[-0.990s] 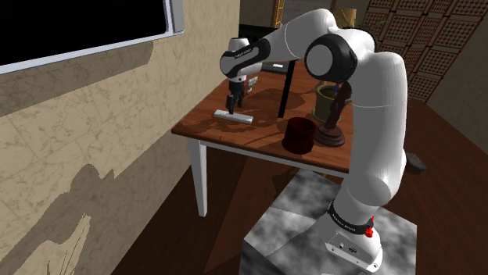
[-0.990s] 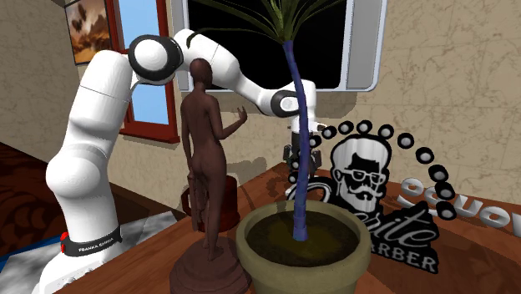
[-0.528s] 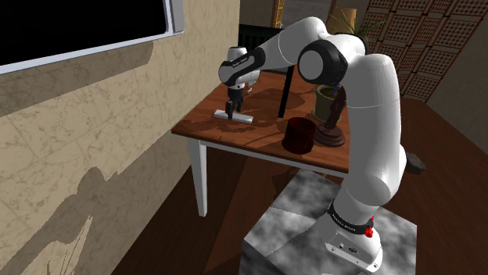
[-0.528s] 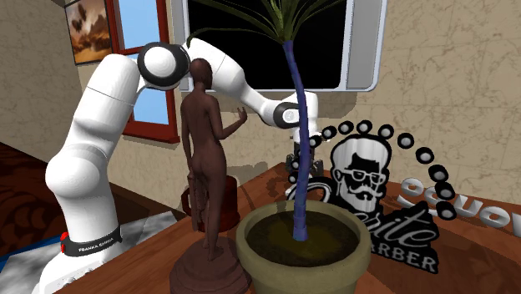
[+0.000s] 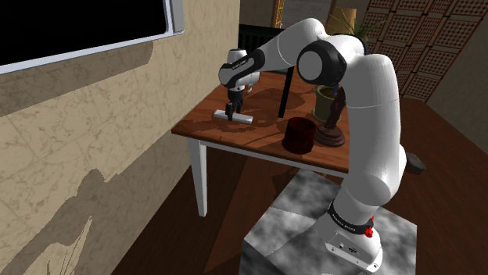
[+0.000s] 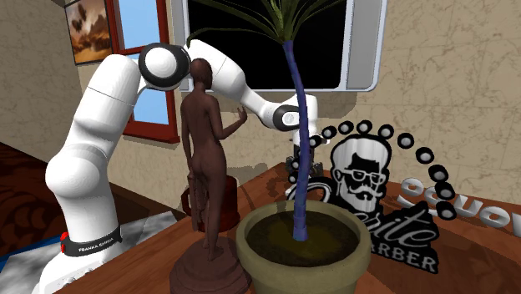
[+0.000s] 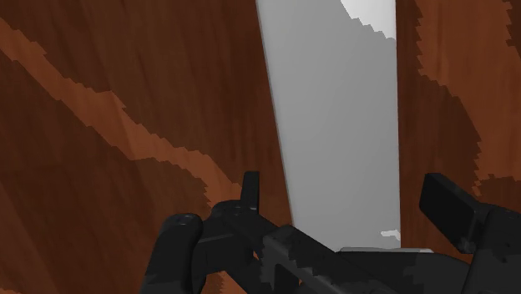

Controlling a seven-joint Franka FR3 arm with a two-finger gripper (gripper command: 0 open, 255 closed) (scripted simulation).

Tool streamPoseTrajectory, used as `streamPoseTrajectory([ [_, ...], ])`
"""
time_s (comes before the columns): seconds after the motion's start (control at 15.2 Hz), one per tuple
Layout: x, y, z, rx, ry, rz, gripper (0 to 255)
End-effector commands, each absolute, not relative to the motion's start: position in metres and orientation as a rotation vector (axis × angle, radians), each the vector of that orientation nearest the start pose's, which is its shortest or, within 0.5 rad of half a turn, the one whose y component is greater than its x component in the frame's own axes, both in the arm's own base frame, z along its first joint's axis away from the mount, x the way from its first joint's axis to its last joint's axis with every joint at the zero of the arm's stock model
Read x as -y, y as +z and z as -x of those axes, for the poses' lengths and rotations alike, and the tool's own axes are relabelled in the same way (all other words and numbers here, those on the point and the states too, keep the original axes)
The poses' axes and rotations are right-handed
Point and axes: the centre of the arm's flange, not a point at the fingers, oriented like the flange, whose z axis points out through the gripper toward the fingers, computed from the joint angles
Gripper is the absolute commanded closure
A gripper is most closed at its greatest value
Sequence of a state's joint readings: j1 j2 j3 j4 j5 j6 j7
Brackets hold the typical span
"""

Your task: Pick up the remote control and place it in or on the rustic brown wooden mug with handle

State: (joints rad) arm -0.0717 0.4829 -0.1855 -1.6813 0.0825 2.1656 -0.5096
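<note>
The remote control (image 5: 237,119) is a flat pale grey bar lying on the wooden table (image 5: 235,141) near its wall-side edge. My gripper (image 5: 229,113) has come down over it, pointing straight down. In the wrist view the remote (image 7: 342,117) runs between the two black fingertips (image 7: 250,188); they stand apart on either side with a small gap to each long edge, so the gripper (image 7: 351,200) is open and holds nothing. The dark brown mug (image 5: 299,134) stands upright at the table's near edge, to the shoulder view's right of the remote. In the second exterior view the gripper (image 6: 294,169) sits behind the plant stem.
A brown figurine (image 5: 335,117) and a potted plant (image 5: 323,98) stand right of the mug; both loom in the second exterior view's foreground (image 6: 207,167). A barber sign (image 6: 376,200) stands on the table. A beige wall (image 5: 94,133) runs along the table's left.
The gripper has dropped from a little above the remote down onto it, and the forearm has swung slightly with it. The remote and the mug stay where they were.
</note>
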Motion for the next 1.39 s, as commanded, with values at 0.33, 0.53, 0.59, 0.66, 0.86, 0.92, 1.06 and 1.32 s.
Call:
streamPoseTrajectory([
  [0.33,0.155,0.326,-0.654,0.359,-0.005,3.141,255],
  [0.53,0.155,0.326,-0.655,0.359,-0.005,3.141,255],
  [0.59,0.155,0.326,-0.655,0.359,-0.005,3.141,255],
  [0.66,0.155,0.326,-0.654,0.359,-0.005,3.141,255],
  [0.86,0.155,0.342,-0.654,0.359,-0.005,3.141,255],
  [0.92,0.155,0.347,-0.654,0.359,-0.005,3.141,255],
  [1.06,0.155,0.358,-0.654,0.359,-0.005,3.141,255],
  [1.32,0.155,0.379,-0.654,0.359,-0.005,3.141,255],
])
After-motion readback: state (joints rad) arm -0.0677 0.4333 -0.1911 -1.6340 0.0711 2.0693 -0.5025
